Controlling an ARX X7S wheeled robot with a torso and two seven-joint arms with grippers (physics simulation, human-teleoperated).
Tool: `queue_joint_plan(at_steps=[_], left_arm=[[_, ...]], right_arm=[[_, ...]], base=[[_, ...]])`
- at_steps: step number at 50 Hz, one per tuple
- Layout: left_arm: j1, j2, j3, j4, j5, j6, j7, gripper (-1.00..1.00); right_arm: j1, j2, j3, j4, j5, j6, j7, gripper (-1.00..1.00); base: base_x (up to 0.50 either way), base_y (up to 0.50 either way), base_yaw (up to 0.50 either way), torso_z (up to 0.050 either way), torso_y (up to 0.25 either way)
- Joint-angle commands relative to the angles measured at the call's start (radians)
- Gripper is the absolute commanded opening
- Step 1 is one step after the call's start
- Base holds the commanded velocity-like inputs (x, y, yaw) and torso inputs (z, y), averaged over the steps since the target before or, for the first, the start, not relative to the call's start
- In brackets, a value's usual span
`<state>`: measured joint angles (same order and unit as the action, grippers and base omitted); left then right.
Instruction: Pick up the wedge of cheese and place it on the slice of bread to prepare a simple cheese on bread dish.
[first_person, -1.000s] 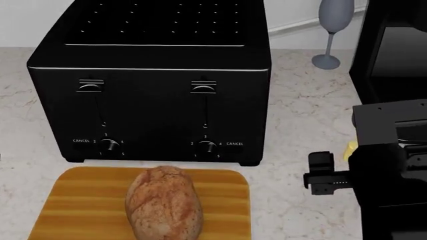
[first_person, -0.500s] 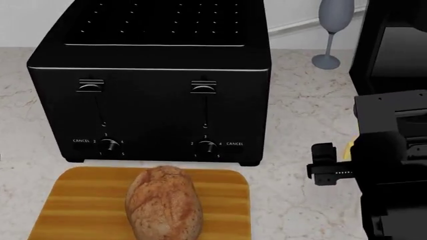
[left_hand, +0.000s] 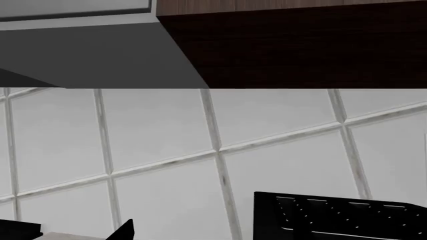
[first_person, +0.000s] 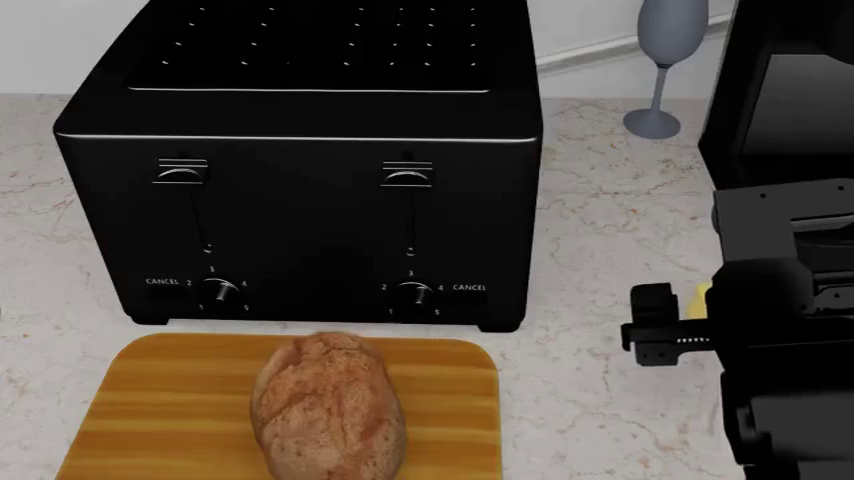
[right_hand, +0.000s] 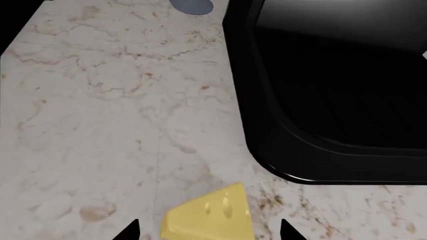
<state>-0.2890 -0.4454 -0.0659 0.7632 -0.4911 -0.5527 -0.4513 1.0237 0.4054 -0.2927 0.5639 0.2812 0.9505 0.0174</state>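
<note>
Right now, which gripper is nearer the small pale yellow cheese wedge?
Right. The right gripper hovers with the cheese wedge between its fingers; the left gripper faces the tiled wall, nowhere near it.

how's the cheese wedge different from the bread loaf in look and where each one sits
The wedge of cheese is pale yellow, triangular and dotted with holes; the slice of bread is a rounded oval loaf with a mottled reddish-brown crust. The cheese looks much smaller than the bread. The cheese lies on the bare marble counter beside a black appliance, mostly hidden in the head view by the right gripper; the bread rests on an orange cutting board. Neither is being held.
</note>
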Motion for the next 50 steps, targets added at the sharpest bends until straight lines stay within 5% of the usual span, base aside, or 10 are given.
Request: queue_joint_plan(at_steps=[1,13,14,26,50], left_arm=[[-0.003,-0.003,0.0,0.007,-0.007,-0.007,-0.008,1.0],[0.001,-0.006,0.0,0.0,-0.006,0.003,-0.006,1.0],[0.0,-0.006,0.001,0.0,-0.005,0.001,-0.007,1.0],[-0.001,-0.01,0.004,0.003,-0.009,-0.004,-0.012,1.0],[0.001,-0.002,-0.024,-0.005,-0.056,0.009,-0.01,1.0]], right_arm=[[0.021,-0.011,-0.008,0.08,-0.005,-0.044,-0.016,1.0],[0.009,-0.017,-0.005,0.114,-0.001,-0.082,-0.028,1.0],[0.008,-0.017,-0.005,0.113,0.0,-0.082,-0.028,-1.0],[-0.011,-0.01,0.014,0.072,0.015,-0.073,-0.018,-1.0],[-0.027,0.045,-0.001,-0.468,0.105,0.273,0.013,-1.0]], base=[[0.0,0.0,0.0,0.0,0.0],[0.0,0.0,0.0,0.0,0.0],[0.0,0.0,0.0,0.0,0.0],[0.0,0.0,0.0,0.0,0.0],[0.0,0.0,0.0,0.0,0.0]])
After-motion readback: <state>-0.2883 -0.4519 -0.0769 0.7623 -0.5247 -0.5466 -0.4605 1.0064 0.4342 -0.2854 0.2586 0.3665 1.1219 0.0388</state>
